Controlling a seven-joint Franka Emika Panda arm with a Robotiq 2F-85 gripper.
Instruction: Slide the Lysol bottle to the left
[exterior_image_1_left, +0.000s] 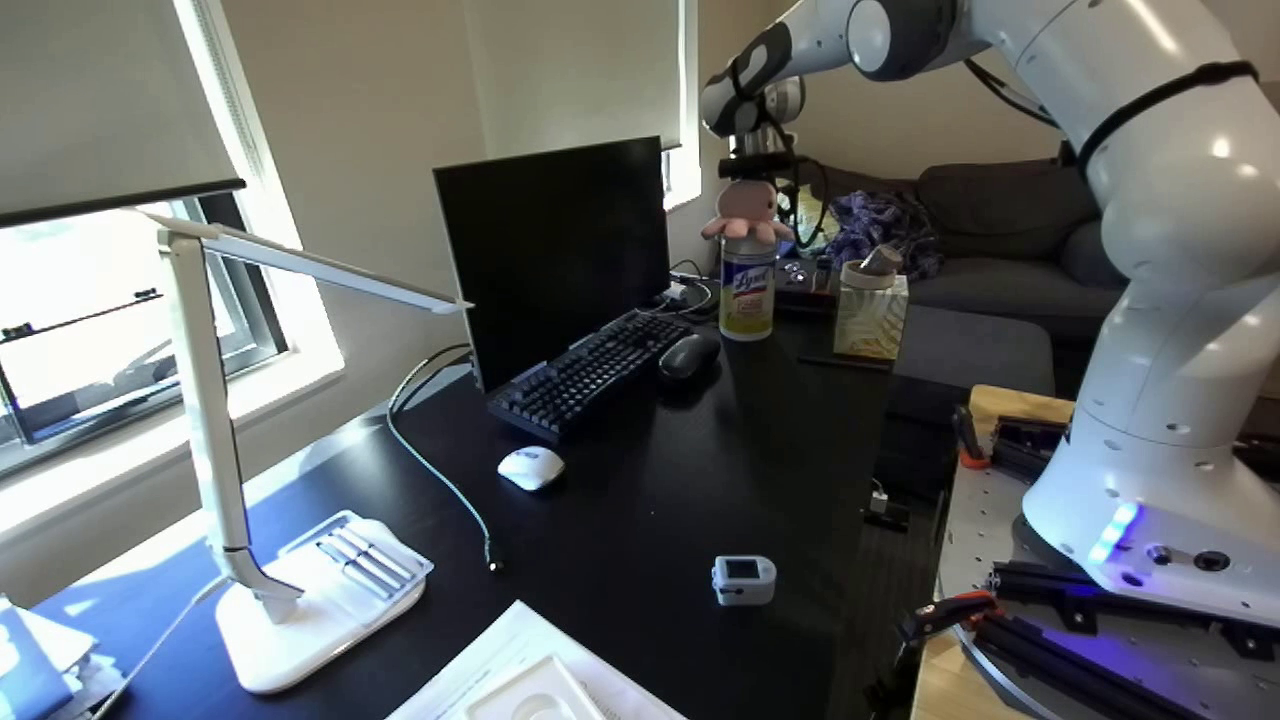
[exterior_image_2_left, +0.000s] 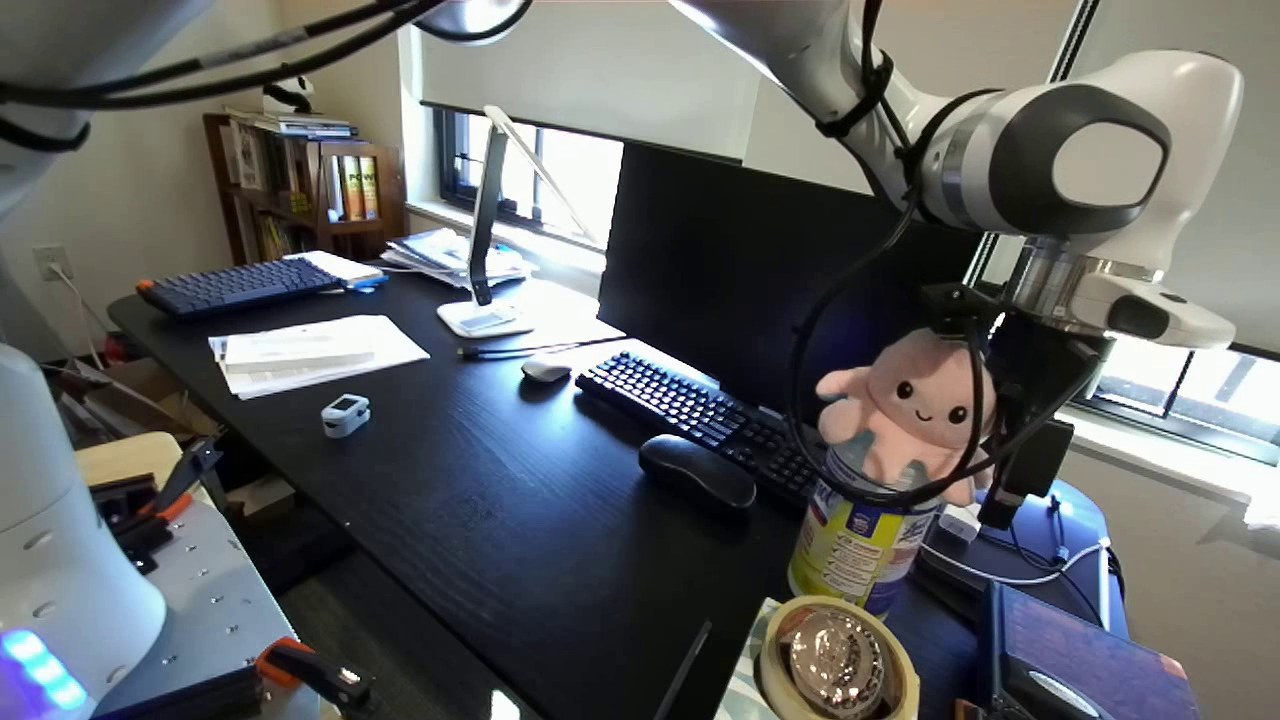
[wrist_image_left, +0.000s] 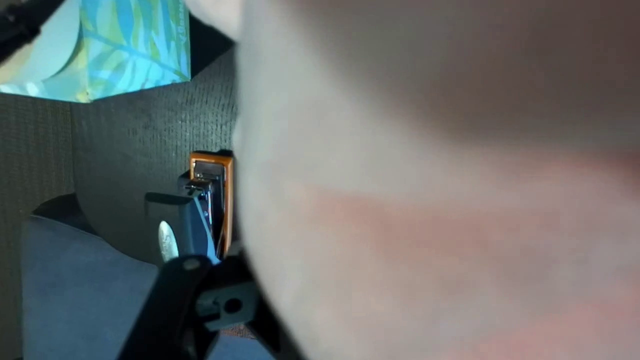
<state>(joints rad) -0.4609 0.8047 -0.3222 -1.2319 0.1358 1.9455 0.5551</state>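
Note:
The Lysol bottle (exterior_image_1_left: 748, 300) stands upright on the black desk; it also shows in an exterior view (exterior_image_2_left: 848, 560). It is a yellow-and-blue labelled canister. A pink octopus plush (exterior_image_1_left: 747, 205) sits over its top and hides it; the plush also shows in an exterior view (exterior_image_2_left: 925, 390). My gripper (exterior_image_2_left: 1020, 470) points down right at the plush and bottle top, partly hidden behind the plush. In the wrist view the plush (wrist_image_left: 425, 210) fills most of the picture and hides the bottle. Only one finger (wrist_image_left: 220, 300) shows there; the opposite finger is hidden.
A tissue box (exterior_image_1_left: 870, 320) with a tape roll (exterior_image_2_left: 840, 665) on top stands near the bottle. A black mouse (exterior_image_1_left: 690, 357), keyboard (exterior_image_1_left: 600, 370) and monitor (exterior_image_1_left: 560, 250) are beside it. A stapler (wrist_image_left: 205, 215) lies near the desk's end. A cable loops around the plush.

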